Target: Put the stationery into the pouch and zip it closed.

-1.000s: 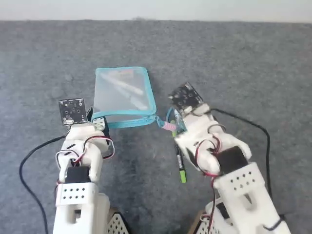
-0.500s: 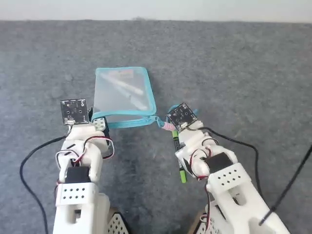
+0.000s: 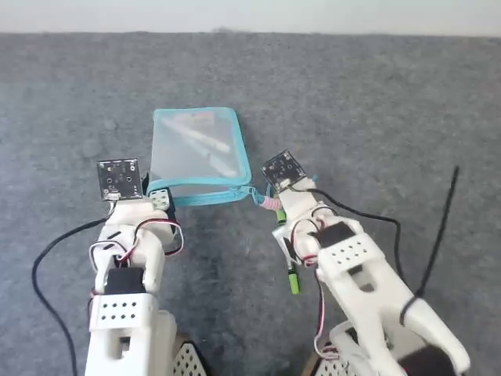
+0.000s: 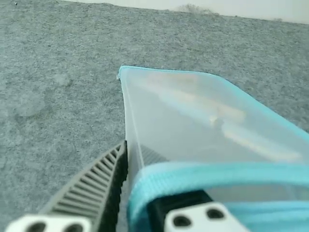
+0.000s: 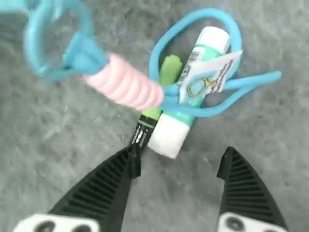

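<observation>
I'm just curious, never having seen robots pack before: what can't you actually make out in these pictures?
- High view: the right arm covers the green pen's upper end.
- Left wrist view: the pouch's frosted wall blurs what lies inside.
- Right wrist view: the pink coil and glue stick cover parts of that pen.

This looks like a small robot test bench, a place where people try out robots. It could be in a lab or in a home; the pictures do not tell which. The table top is covered with a flat grey fuzzy cloth (image 3: 391,102). A plain pale wall (image 3: 250,16) runs along the far edge. 2 robot arms of white plastic sit side by side, the left arm (image 3: 129,274) and the right arm (image 3: 360,266), with bare red wires (image 3: 160,235) and a loose black cable (image 3: 37,266).
</observation>
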`<state>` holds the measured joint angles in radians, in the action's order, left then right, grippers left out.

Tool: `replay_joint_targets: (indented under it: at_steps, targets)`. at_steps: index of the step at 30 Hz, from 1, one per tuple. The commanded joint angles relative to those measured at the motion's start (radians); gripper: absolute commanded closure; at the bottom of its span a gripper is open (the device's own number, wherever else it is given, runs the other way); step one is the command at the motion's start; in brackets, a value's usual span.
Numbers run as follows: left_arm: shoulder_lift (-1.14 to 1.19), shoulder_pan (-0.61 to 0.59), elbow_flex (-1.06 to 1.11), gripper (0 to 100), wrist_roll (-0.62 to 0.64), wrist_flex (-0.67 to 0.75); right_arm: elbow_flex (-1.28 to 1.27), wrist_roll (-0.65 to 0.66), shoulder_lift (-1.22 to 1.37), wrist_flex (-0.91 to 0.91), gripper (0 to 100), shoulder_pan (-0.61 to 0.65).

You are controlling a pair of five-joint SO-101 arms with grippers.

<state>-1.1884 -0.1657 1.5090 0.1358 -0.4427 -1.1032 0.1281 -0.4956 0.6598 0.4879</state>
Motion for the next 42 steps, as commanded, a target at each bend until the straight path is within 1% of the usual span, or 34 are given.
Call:
replay_joint_targets:
  at_steps: [1, 5, 10, 12, 15, 17, 21, 24, 25, 27, 29, 31, 32, 34, 38, 42]
  targets:
    - [0.008, 0.008, -0.013, 99, -0.014, 0.034, 0.063, -0.029, 0.059, -0.073, 74.6, 0.004]
    - [0.008, 0.008, -0.013, 99, -0.014, 0.037, 0.064, -0.032, 0.142, -0.142, 74.6, 0.004]
    - [0.008, 0.008, -0.013, 99, -0.012, 0.035, 0.066, -0.034, 0.183, -0.180, 75.3, 0.002]
    - [0.008, 0.008, -0.013, 99, -0.012, 0.034, 0.066, -0.034, 0.183, -0.180, 79.8, 0.002]
    - [0.008, 0.008, -0.013, 99, -0.012, 0.034, 0.066, -0.029, 0.183, -0.176, 89.8, 0.002]
    - [0.008, 0.008, -0.013, 99, -0.012, 0.034, 0.066, -0.028, 0.183, -0.170, 94.6, 0.002]
    - [0.008, 0.008, -0.013, 99, -0.012, 0.034, 0.068, -0.028, 0.182, -0.142, 96.5, 0.001]
    - [0.008, 0.008, -0.013, 99, -0.014, 0.037, 0.120, -0.026, 0.179, -0.008, 96.6, -0.018]
    - [0.008, 0.008, -0.013, 99, -0.014, 0.037, 0.150, -0.026, 0.168, 0.058, 96.6, -0.041]
    - [0.008, 0.008, -0.013, 99, -0.014, 0.037, 0.216, -0.023, 0.127, 0.208, 96.6, -0.125]
    - [0.008, 0.008, -0.013, 99, -0.015, 0.037, 0.278, 0.041, 0.062, 0.363, 96.7, -0.205]
    - [0.008, 0.008, -0.013, 99, -0.015, 0.037, 0.330, 0.150, -0.016, 0.484, 99.4, -0.260]
    - [0.008, 0.008, -0.013, 99, -0.015, 0.037, 0.353, 0.195, -0.056, 0.541, 99.1, -0.274]
    - [0.008, 0.008, -0.013, 99, -0.015, 0.037, 0.407, 0.236, -0.139, 0.645, 99.1, -0.277]
    - [0.008, 0.008, -0.013, 99, -0.017, 0.037, 0.563, 0.273, -0.282, 0.855, 99.1, -0.277]
    - [0.008, 0.008, -0.013, 99, -0.017, 0.037, 0.729, 0.315, -0.352, 1.036, 99.1, -0.213]
